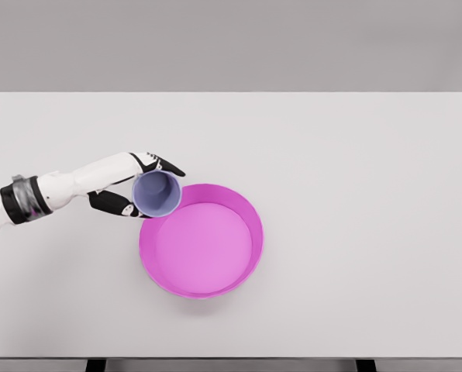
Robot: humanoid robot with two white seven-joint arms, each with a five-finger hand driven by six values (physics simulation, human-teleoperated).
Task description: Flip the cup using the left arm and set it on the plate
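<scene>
A small lavender-blue cup [156,194] is seen held at the far left edge of the plate [246,260], its round mouth turned toward the camera so that the smooth, slightly darker inside wall and bottom are shown. The cup is thin-walled and cylindrical, with a matte, plastic-like surface and no handle that can be made out. It is grasped by the left hand [138,186], whose black-tipped fingers are wrapped around its sides: some fingers are laid along the far side of the cup and the thumb side is pressed against its near left side. The cup's rim overlaps the plate's far left rim in the picture; whether the two are touching cannot be told. The plate is a bright magenta round dish with a raised upright wall and a flat, paler pink floor, and it is set near the middle of the counter [355,155], slightly to the left. The counter is a plain, pale grey, smooth rectangular slab. The left arm is formed of glossy white segments with a dark, banded wrist joint, and is brought in from the left edge.
</scene>
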